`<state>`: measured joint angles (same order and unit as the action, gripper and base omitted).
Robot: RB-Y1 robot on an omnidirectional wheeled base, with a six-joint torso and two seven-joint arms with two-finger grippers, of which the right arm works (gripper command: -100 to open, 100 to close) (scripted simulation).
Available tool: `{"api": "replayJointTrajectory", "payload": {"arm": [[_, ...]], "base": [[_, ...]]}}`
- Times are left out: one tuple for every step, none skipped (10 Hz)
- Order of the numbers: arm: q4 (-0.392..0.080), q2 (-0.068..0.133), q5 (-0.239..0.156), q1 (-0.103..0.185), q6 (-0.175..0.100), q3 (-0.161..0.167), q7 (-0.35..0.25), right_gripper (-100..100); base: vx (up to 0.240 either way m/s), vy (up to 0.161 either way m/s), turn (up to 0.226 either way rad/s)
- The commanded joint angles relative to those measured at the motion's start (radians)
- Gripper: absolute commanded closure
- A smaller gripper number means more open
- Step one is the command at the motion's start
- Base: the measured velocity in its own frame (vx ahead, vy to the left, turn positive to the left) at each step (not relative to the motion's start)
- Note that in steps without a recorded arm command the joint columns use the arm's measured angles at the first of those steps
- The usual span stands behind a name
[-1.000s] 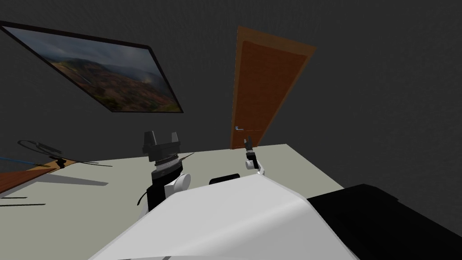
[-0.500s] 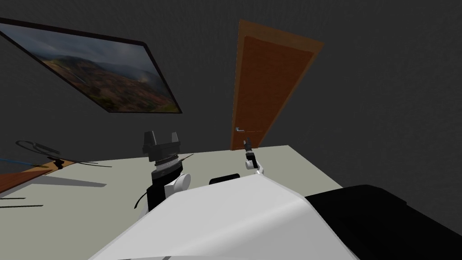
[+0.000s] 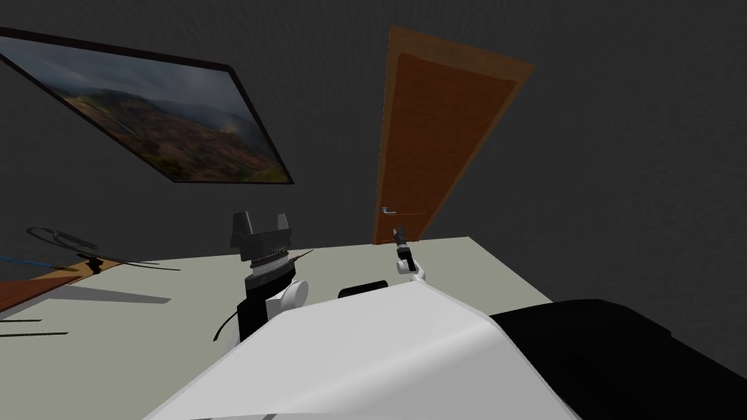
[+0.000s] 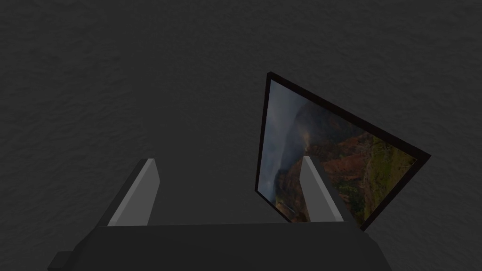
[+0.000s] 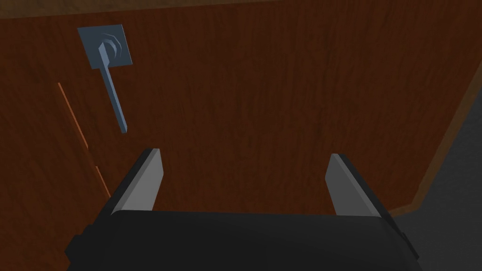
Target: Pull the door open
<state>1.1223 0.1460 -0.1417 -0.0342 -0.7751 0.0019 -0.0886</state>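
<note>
The right gripper point(image 5: 244, 160) is held with its fingers spread and nothing between them, faced at the brown door point(image 5: 292, 94); the door handle point(image 5: 113, 94) is seen near one finger but apart from it, its thin lever running lengthwise from a square plate toward the gripper. From the head camera the handle is placed low by the door's left edge, its lever laid level and pointed right; the left gripper point(image 3: 260, 216) is held raised well to the left, fingers likewise apart.

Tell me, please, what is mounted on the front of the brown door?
A grey lever handle on a square plate sits on the door, clear of the open right gripper. Whatever lies behind the door is hidden by its panel.
</note>
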Motion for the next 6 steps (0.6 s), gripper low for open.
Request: {"api": "replayJointTrajectory", "payload": {"arm": [[-0.042,0.006,-0.003,0.012,-0.004,0.001,-0.001,-100],[-0.076,0.01,-0.006,0.025,-0.009,0.001,-0.001,-100],[-0.076,0.01,-0.006,0.025,-0.009,0.001,-0.001,-100],[-0.11,0.013,-0.008,0.038,-0.013,0.001,-0.001,-100],[-0.135,0.016,-0.011,0.05,-0.018,0.002,-0.001,-100],[-0.143,0.016,-0.011,0.05,-0.018,0.002,-0.001,-100]], "base": [[0.056,-0.028,0.017],[0.081,-0.029,0.028],[0.063,-0.012,0.009],[0.055,-0.007,0.015],[0.074,-0.001,0.029],[0.059,-0.007,0.009]]}}
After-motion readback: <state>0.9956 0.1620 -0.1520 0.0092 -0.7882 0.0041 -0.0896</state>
